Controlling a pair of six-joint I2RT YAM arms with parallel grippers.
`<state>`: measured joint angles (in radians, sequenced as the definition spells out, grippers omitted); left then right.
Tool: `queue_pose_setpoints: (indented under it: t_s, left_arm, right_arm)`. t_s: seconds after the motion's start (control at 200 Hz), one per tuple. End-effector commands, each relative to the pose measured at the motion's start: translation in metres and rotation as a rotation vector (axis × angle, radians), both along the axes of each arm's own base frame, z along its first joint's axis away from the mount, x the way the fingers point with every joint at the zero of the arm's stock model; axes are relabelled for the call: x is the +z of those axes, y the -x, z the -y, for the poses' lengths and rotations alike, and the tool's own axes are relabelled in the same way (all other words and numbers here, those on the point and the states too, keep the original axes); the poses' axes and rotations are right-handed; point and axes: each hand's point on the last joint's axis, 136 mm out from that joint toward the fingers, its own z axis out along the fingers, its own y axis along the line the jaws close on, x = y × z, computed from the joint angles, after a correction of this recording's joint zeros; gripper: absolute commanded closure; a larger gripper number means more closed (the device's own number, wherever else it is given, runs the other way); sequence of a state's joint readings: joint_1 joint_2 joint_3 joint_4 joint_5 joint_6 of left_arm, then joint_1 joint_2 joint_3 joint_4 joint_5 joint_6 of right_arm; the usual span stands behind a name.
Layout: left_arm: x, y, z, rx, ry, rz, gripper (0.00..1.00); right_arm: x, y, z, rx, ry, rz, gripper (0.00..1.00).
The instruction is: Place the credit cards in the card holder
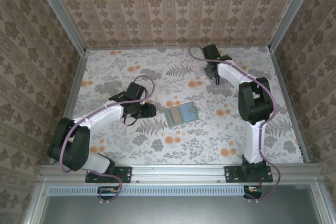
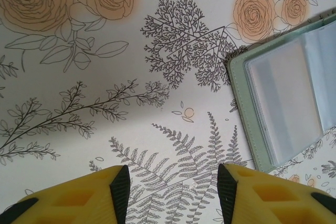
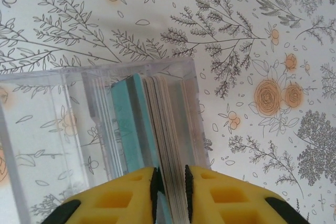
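Note:
The card holder [image 1: 181, 114] lies open and flat on the floral table, muted green with clear pockets [image 2: 294, 93]. My left gripper [image 1: 152, 111] hovers just left of it, open, with bare table between its fingers [image 2: 173, 192]. At the back of the table my right gripper [image 1: 214, 74] reaches down into a clear plastic stand [image 3: 79, 124]. A stack of credit cards [image 3: 165, 124] stands on edge in that stand, next to a teal card. The right gripper [image 3: 171, 192] is closing its pads on the card stack.
Patterned walls with metal rails enclose the table on three sides [image 1: 73, 77]. The right arm's elbow [image 1: 254, 100] stands to the right of the card holder. Open floral table stretches between the holder and the stand.

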<state>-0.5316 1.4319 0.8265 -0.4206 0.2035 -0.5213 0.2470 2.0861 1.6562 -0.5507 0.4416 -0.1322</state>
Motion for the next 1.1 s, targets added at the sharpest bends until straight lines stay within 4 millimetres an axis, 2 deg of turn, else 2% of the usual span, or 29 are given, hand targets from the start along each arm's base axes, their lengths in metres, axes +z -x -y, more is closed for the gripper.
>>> queue_pose_setpoints:
  t_s: [0.0, 0.115, 0.38, 0.445, 0.85, 0.93, 0.99, 1.09]
  left_arm:
    - [0.008, -0.005, 0.002, -0.023, -0.029, 0.022, 0.51]
    - [0.013, -0.007, 0.003, -0.033, -0.032, 0.032, 0.51]
    - [0.009, -0.005, 0.007, -0.033, -0.016, 0.022, 0.51]
    - [0.007, -0.005, 0.008, -0.035, -0.015, 0.011, 0.51]
    - [0.008, -0.003, 0.024, -0.074, 0.067, 0.004, 0.51]
    - [0.011, -0.003, 0.03, -0.079, 0.103, 0.01, 0.51]
    - [0.015, -0.005, 0.035, -0.08, 0.133, 0.036, 0.51]
    - [0.019, -0.008, 0.041, -0.09, 0.167, 0.06, 0.51]
  right_arm:
    - [0.021, 0.001, 0.002, -0.008, 0.006, 0.014, 0.83]
    - [0.022, 0.001, -0.004, 0.007, -0.008, 0.013, 0.88]
    - [0.035, 0.005, -0.012, 0.012, -0.045, 0.025, 0.94]
    - [0.041, 0.009, -0.017, 0.01, -0.082, 0.023, 1.0]
    - [0.087, 0.04, -0.049, 0.014, -0.387, 0.087, 1.0]
    - [0.099, 0.058, -0.062, -0.033, -0.533, 0.047, 1.0]
    - [0.108, 0.071, -0.079, -0.036, -0.663, 0.011, 1.0]
    - [0.109, 0.094, -0.11, 0.003, -0.893, -0.089, 1.0]
